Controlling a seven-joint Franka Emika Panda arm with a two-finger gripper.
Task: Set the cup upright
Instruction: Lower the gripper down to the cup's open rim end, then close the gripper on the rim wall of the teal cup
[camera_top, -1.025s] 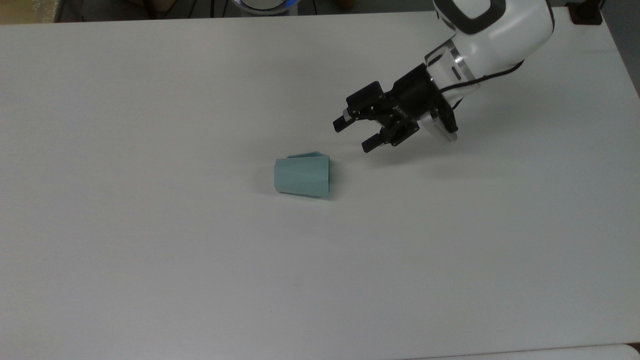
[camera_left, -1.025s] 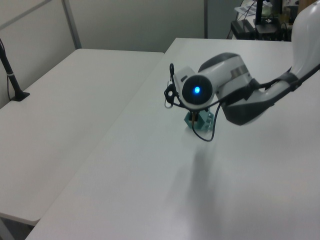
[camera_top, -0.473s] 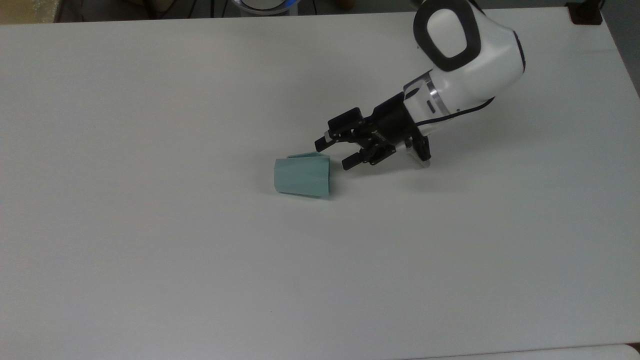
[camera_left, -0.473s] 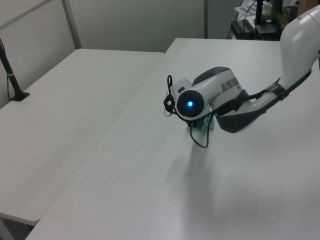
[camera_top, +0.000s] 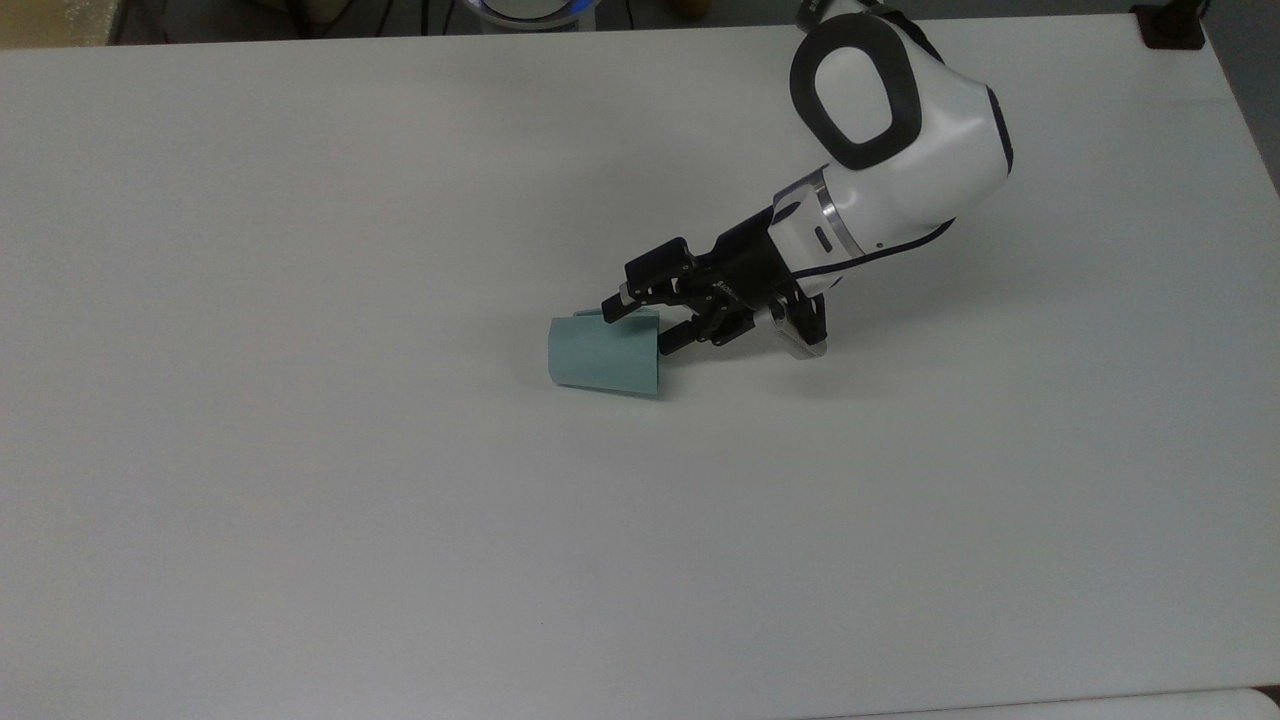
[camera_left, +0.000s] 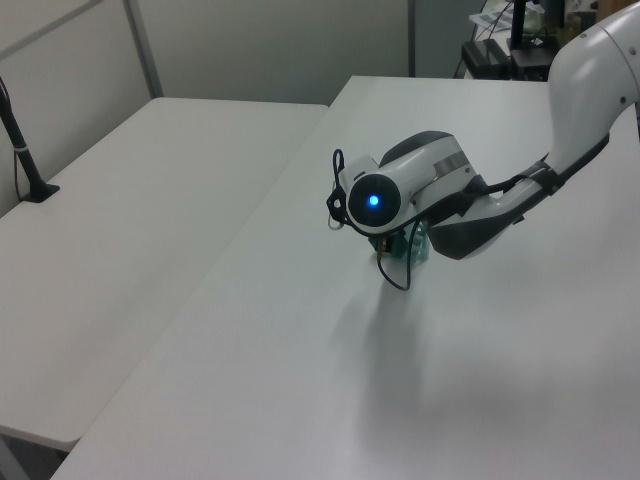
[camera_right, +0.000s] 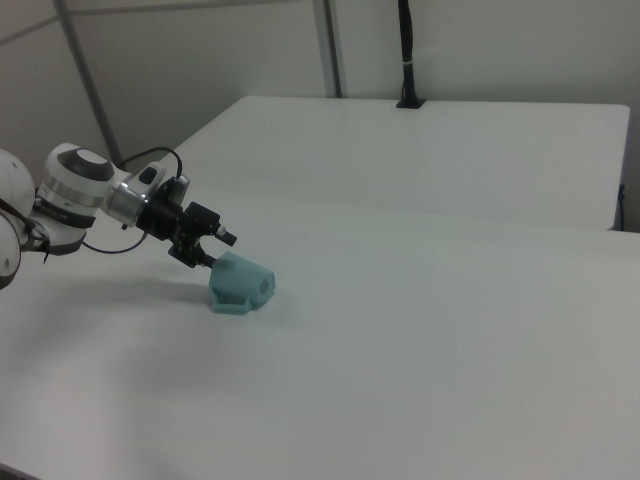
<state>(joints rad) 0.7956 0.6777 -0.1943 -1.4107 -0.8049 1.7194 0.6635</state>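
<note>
Cup lying on its side mid-table, wide rim facing the gripper. Jaws open, straddling the rim's upper edge, apparently placed to pinch the wall and tip the cup upright.

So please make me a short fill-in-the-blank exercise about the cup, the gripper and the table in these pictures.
1. The cup lies on its ____ on the table.
2. The colour of the cup is pale ____.
3. The gripper is ____, with one finger at each side of the cup's rim.
4. In the top view, the cup's wide mouth points to the ____.

Missing words: side; teal; open; right
</note>
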